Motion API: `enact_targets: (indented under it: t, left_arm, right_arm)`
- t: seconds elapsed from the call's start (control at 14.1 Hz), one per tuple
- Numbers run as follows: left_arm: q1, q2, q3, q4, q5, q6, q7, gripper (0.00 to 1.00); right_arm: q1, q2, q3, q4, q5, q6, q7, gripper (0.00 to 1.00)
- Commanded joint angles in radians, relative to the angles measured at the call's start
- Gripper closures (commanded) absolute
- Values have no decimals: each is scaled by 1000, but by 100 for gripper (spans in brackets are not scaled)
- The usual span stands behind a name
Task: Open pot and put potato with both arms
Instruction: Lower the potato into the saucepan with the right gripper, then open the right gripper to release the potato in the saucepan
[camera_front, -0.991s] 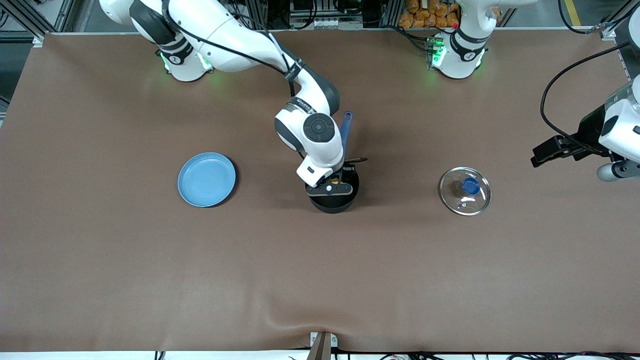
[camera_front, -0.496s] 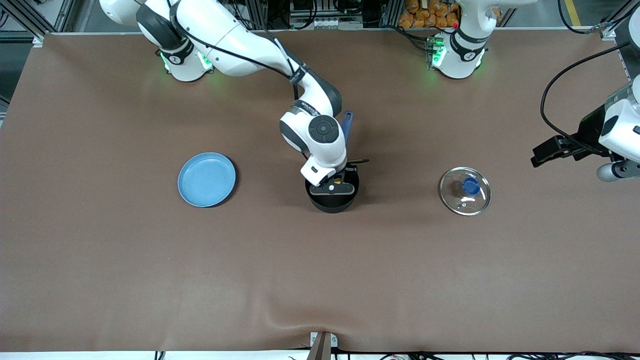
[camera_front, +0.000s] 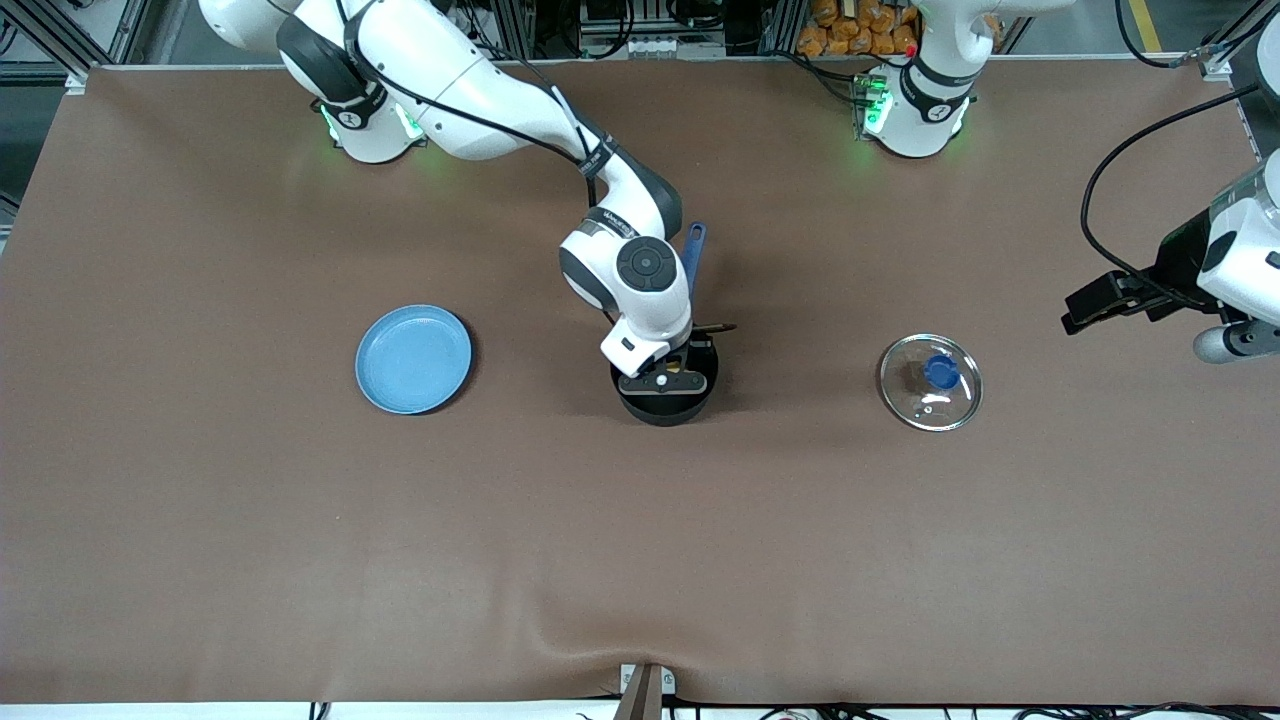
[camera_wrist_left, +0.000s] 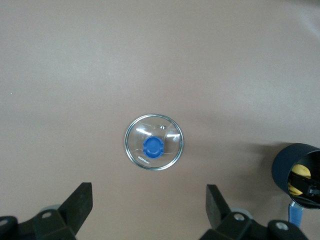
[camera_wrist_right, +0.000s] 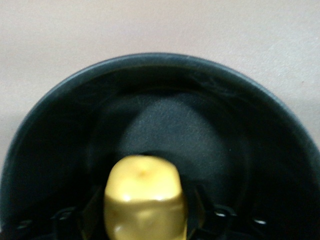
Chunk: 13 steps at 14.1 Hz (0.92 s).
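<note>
The lid (camera_front: 930, 382) lies off the pot (camera_front: 665, 405), knob up on the tabletop (camera_front: 640, 560), toward the left arm's end. The right hand (camera_front: 665, 375) is lowered into the pot's mouth, and the potato (camera_wrist_right: 145, 200) is seen in the right wrist view inside the rim, over the black floor. Whether the potato is gripped or has been let go cannot be told.

Several risks are judged from this:

- If the right hand is lifted before the potato is properly freed, the potato could be dragged up with it and dropped over the rim onto the tabletop.
- If the potato is released from a height, it could bounce or roll against the wall. The pot is light, so it might be nudged.
- The right hand sits close to the rim, by the side where the handle (camera_front: 693, 255) joins. A slanted withdrawal could catch the rim and tip or slide the pot.

The left hand (camera_front: 1100, 300) is held wide open over the tabletop at the left arm's end, where that arm waits, well apart from the pot. The plate (camera_front: 413, 359), toward the right arm's end, is not expected to interfere.
</note>
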Motion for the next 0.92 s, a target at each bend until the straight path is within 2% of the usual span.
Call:
enact_targets:
  t: [0.0,0.28,0.57,0.78,0.85]
  left_arm:
    - [5,-4,-3,12,-10,-18,10,0]
    - [5,-4,-3,12,-8,-17,10,0]
    - [5,-4,-3,13,-8,-18,10,0]
    - [5,-4,-1,13,-7,-18,13,0]
    - [5,-4,-1,13,-7,-17,13,0]
  right_arm:
    - [-4,18,4,39,-36,-11,22,0]
    - [-24,-33,15,79,-8,-82,22,0]
    - [-49,-57,18,282,39,-346,20,0]
    - [-99,-143,12,288,36,-418,16,0]
    - [-157,-174,21,286,39,-461,-1,0]
